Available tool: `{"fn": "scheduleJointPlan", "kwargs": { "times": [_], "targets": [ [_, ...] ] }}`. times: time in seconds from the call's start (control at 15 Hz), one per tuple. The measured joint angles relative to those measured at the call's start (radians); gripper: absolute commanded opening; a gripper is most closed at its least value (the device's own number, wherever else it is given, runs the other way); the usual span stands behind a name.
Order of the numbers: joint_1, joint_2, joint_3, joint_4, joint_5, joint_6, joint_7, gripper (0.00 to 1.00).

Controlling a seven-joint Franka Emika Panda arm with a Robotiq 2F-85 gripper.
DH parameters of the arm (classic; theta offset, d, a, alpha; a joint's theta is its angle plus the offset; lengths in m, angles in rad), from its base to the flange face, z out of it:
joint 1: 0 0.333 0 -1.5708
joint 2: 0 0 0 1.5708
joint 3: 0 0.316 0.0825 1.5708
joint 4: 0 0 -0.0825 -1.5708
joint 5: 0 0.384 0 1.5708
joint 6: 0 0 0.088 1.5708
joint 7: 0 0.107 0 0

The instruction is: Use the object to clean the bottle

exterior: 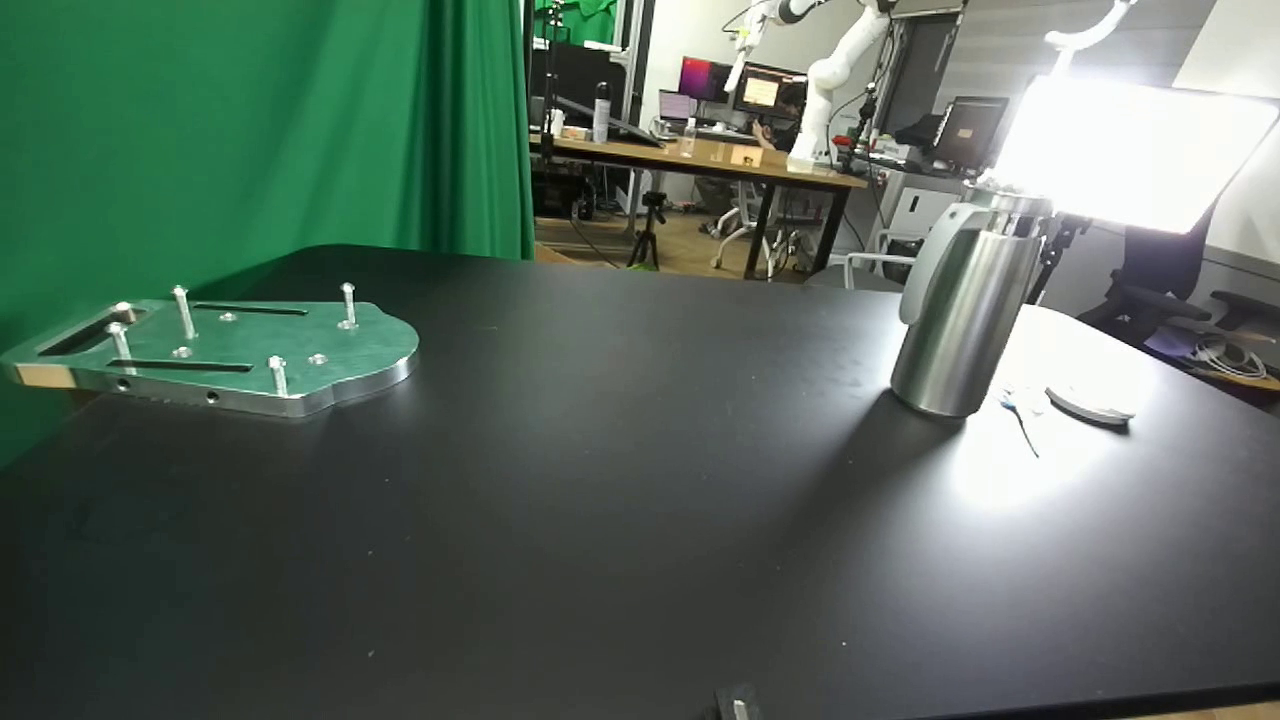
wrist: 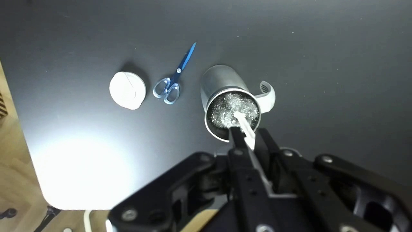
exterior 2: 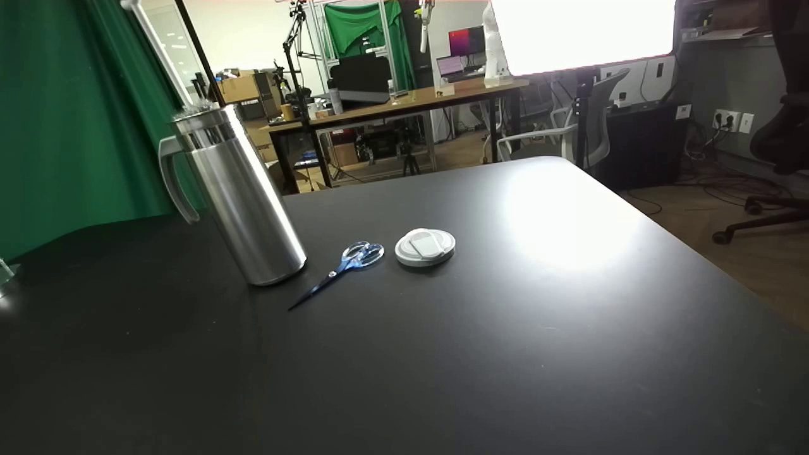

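The bottle (exterior: 965, 315), a tall brushed-silver cylinder with a pale handle, stands on the dark table; it also shows in an exterior view (exterior 2: 243, 202) and the wrist view (wrist: 222, 77). A brush with a white handle (exterior 2: 161, 54) rises from its mouth. In the wrist view the brush's clear, sparkly bristles (wrist: 227, 108) fill much of the open mouth; how far they reach down is hidden. My gripper (wrist: 249, 137) is shut on the white handle, above the mouth. The gripper is out of view in both exterior views.
Blue scissors (exterior 2: 344, 268) and a white round lid (exterior 2: 425, 248) lie beside the bottle, away from its handle side. A green plate with metal pegs (exterior: 240, 350) lies at the far table end. A bright light panel (exterior 2: 588, 31) stands beyond the table edge.
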Motion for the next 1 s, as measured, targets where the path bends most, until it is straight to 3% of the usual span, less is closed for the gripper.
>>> {"fn": "scheduleJointPlan", "kwargs": {
  "times": [0.4, 1.0],
  "targets": [
    [0.007, -0.068, 0.008, -0.001, 0.0, -0.01, -0.001, 0.04],
    [-0.026, -0.004, -0.062, 0.001, 0.015, -0.008, -0.001, 0.04]
  ]
}}
